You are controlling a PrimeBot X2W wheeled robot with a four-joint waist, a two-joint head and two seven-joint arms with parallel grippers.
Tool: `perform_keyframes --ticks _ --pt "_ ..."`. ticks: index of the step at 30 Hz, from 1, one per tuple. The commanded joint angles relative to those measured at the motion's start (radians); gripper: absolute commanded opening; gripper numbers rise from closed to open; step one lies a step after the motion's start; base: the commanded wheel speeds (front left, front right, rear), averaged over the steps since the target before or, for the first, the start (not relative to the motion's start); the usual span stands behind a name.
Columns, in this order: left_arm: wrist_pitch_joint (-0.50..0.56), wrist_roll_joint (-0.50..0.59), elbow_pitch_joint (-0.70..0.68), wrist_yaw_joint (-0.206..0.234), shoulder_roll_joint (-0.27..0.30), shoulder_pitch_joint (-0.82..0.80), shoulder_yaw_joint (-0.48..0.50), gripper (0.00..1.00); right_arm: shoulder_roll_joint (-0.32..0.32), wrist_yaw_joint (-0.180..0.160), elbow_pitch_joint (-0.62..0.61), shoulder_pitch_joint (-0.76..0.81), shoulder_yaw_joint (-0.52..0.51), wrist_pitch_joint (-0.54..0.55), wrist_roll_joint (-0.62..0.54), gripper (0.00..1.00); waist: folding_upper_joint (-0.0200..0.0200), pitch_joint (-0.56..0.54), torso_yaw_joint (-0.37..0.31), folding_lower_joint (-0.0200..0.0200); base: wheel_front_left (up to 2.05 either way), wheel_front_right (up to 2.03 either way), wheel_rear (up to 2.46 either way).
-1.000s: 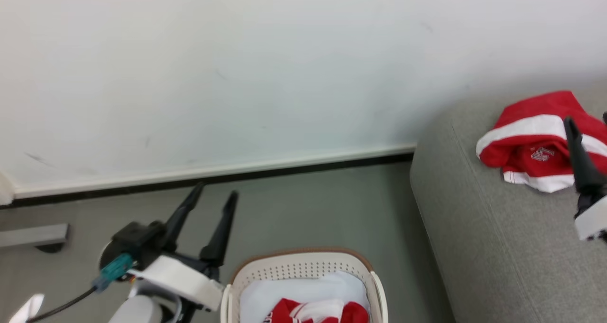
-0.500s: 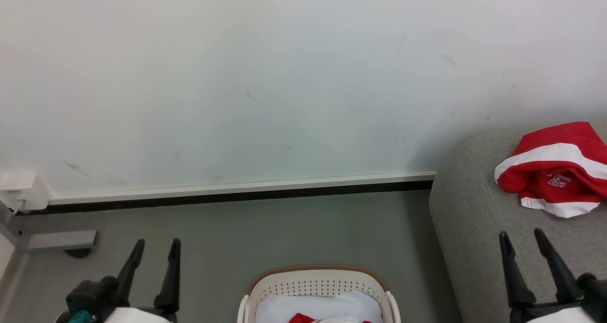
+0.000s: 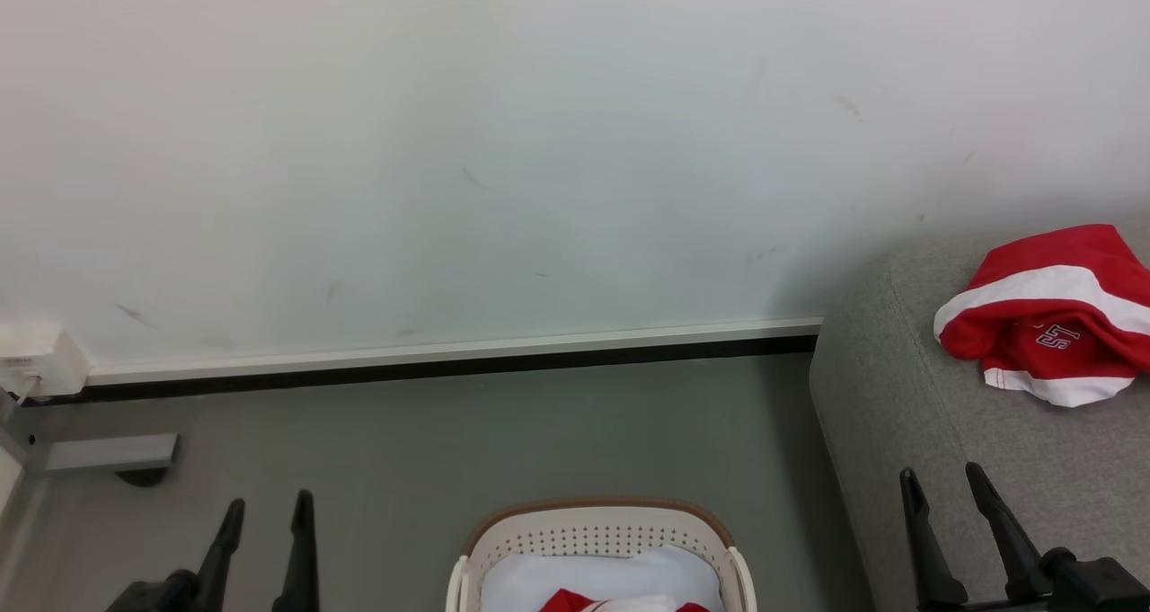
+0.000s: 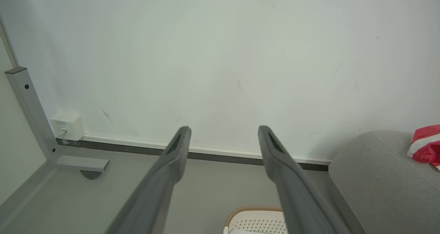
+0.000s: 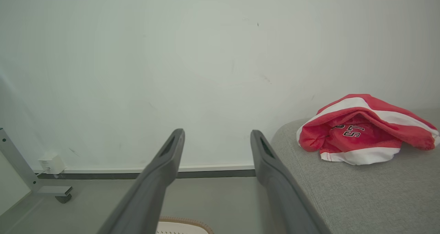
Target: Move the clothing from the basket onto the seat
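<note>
L gripper [image 3: 269, 502] & R gripper [image 3: 941, 471]: each w/ two long slim fingers [image 3: 926, 540], black in head view, tapering to pointed tips from chunky black base blocks [image 3: 1083, 580]. Close up in wrist views, the fingers look matte dark grey, smooth, widening twd the bottom. Each has a narrow dark slot [image 4: 273, 143] recessed in the inner face nr the tip.

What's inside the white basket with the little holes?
The oval cream-white plastic basket holds plain white fabric and a bit of red-and-white clothing on top. Anything beneath them is covered, and the basket's near part is out of frame.
</note>
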Motion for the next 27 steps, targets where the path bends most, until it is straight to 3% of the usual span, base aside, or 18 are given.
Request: perform_keyframes --ticks 1,27 --pt "0.000 0.016 0.000 -0.006 -0.003 0.000 0.004 1.00 -0.001 -0.002 0.003 -0.007 0.000 -0.003 0.000 1.00 0.0000 0.000 0.000 0.0000 0.00 0.00 0.00" --pt "0.000 -0.013 0.001 -0.005 0.004 -0.028 -0.036 1.00 -0.008 -0.002 0.012 -0.047 0.025 -0.003 0.007 1.00 0.0000 0.024 -0.018 0.0000 0.00 0.00 0.00"
